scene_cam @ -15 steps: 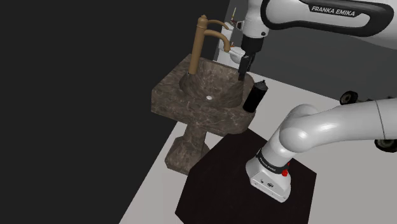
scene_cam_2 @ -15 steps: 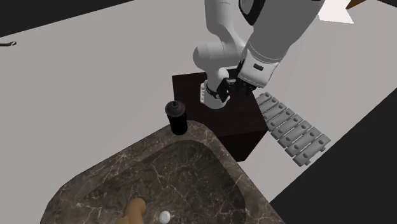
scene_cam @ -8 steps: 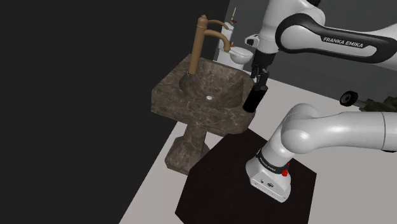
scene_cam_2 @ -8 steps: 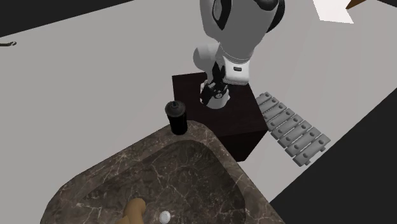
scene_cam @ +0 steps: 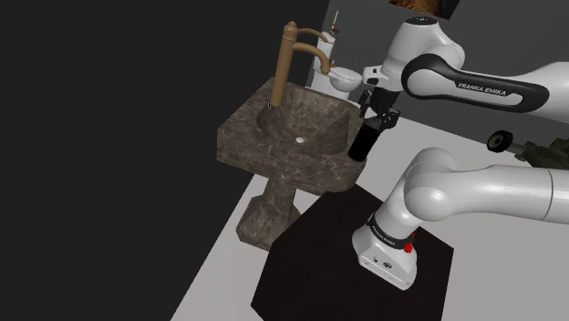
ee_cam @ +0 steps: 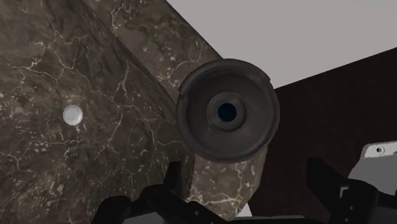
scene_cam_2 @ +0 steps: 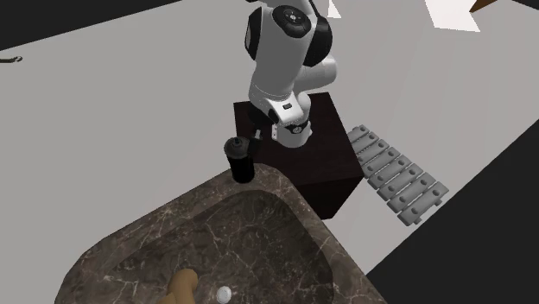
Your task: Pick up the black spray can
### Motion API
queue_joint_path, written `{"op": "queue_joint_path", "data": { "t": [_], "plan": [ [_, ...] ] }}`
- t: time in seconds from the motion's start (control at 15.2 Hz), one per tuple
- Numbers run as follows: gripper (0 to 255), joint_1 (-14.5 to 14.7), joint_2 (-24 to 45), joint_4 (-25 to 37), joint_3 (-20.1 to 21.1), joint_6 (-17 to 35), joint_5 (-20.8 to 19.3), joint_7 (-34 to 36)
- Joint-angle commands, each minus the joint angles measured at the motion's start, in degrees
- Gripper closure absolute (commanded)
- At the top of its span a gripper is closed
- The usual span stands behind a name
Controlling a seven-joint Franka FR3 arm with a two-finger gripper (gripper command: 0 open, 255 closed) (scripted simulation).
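Observation:
The black spray can (scene_cam: 363,143) stands upright on the corner of the dark marble sink's rim (scene_cam: 321,170) that lies nearest the stand. In the second exterior view the can (scene_cam_2: 239,161) sits at the rim's far edge, and my gripper (scene_cam_2: 251,138) hangs just beside its cap, to the right and behind. My gripper (scene_cam: 376,117) points down beside the can. The wrist view looks straight down on the can's round cap (ee_cam: 228,111). My gripper (ee_cam: 247,184) is open, one finger (ee_cam: 172,179) off to each side of the cap and clear of it.
A tall brass-coloured faucet (scene_cam: 296,62) rises at the sink's back, and the drain (ee_cam: 73,115) lies in the basin. The dark stand (scene_cam_2: 324,164) is close beside the sink. A white toilet (scene_cam: 345,82) stands behind. A grey ribbed object (scene_cam_2: 397,177) lies on the floor.
The hand has swung from over the dark stand across to the spray can and come down, so it now hangs right beside the cap. The can has not moved.

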Motion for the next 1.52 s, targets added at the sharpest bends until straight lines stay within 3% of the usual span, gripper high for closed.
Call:
{"op": "queue_joint_path", "data": {
  "t": [0.0, 0.59, 0.66, 1.25, 1.45],
  "plan": [
    [0, 0.5, -0.6, -0.1, -3.0, 1.0, -3.1, -6.5],
    [0, -0.7, 0.2, -5.0, -6.6, 6.4, -6.9, -4.9],
    [255, -0.7, 0.3, -5.0, -6.6, 6.5, -6.9, -4.8],
    [255, -0.7, 0.2, -5.0, -6.6, 6.4, -6.9, -4.9],
    [255, -0.2, -0.3, -3.1, -5.1, 4.2, -5.3, -5.5]
  ]
}}
